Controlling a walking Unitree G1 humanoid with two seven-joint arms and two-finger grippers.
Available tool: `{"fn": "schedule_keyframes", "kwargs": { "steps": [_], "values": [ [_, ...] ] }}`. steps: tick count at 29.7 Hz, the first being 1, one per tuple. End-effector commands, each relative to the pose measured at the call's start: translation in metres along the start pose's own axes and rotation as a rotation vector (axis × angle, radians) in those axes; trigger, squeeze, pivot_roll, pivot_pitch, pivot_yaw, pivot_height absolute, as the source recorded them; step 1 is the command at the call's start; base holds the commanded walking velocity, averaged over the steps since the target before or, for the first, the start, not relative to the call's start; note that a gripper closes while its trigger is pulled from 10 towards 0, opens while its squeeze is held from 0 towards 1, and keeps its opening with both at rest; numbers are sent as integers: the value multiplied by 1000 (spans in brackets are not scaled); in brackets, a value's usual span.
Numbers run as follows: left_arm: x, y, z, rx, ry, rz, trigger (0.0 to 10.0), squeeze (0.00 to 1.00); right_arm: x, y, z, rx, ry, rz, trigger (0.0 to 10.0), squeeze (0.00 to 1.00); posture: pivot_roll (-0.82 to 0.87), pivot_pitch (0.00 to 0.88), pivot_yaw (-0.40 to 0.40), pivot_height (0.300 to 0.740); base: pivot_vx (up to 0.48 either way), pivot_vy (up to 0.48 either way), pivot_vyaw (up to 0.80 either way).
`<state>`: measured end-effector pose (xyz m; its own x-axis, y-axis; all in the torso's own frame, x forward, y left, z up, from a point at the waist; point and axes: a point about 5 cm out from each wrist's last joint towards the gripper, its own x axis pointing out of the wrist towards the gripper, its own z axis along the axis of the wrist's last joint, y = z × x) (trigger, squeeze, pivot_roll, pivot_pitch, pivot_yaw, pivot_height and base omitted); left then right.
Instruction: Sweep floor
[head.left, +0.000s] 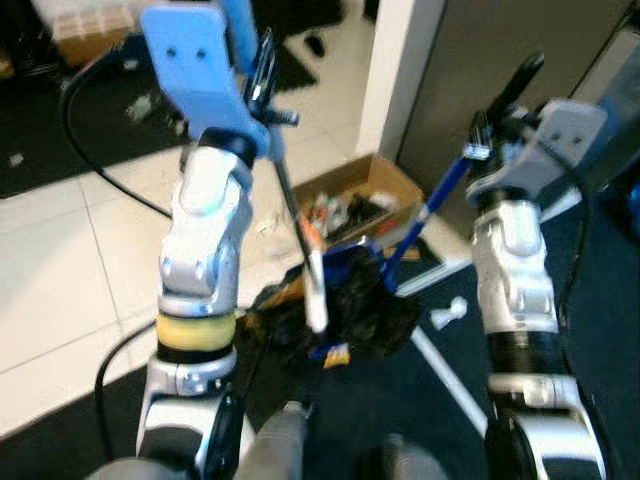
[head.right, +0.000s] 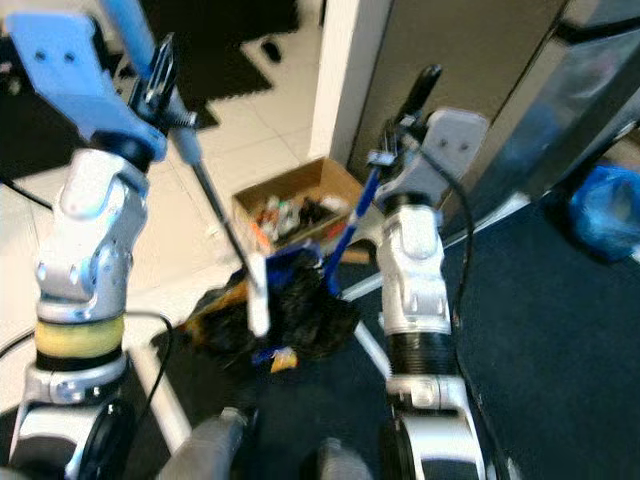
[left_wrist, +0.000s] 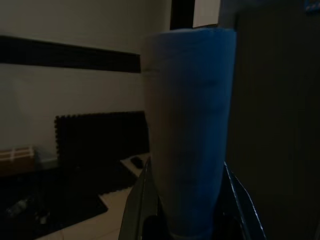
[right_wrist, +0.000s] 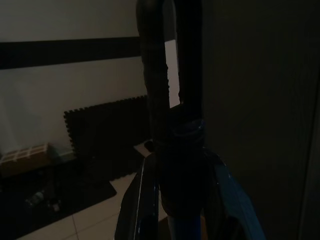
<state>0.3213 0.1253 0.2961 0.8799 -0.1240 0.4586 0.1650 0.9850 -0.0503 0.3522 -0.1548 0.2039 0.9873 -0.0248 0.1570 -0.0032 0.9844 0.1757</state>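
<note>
My left gripper (head.left: 262, 75) is raised at the upper left and shut on the broom's light blue handle (left_wrist: 190, 150). The broom's thin shaft (head.left: 290, 195) slants down to a white part (head.left: 316, 295) over a dark pile. My right gripper (head.left: 495, 120) is shut on the black grip (right_wrist: 157, 90) of a dustpan's blue rod (head.left: 430, 210). The rod leans down to the blue dustpan (head.left: 375, 300), which rests on the floor between my arms with debris and scraps (head.left: 335, 352) around it.
An open cardboard box (head.left: 375, 180) with rubbish stands just beyond the dustpan, beside a white pillar (head.left: 390, 70). A black cable (head.left: 100, 175) crosses the white tiles. White strips (head.left: 445, 365) lie on the dark mat. A blue bag (head.right: 610, 210) sits at right.
</note>
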Motion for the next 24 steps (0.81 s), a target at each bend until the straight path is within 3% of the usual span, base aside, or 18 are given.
{"fn": "schedule_keyframes", "kwargs": {
  "steps": [1,13,24],
  "values": [
    [0,-2,3,-3,-15,-4,10000,0,1,4,13,30,-60,11,10000,0,136,88,-34,740,0,0,0],
    [-1,-1,1,2,-2,15,10000,0,1,3,11,29,-54,12,10000,0,135,96,-36,740,0,0,0],
    [-1,2,-3,13,19,39,10000,0,0,3,11,30,-54,12,10000,0,133,101,-35,740,452,0,0]
  ]
}}
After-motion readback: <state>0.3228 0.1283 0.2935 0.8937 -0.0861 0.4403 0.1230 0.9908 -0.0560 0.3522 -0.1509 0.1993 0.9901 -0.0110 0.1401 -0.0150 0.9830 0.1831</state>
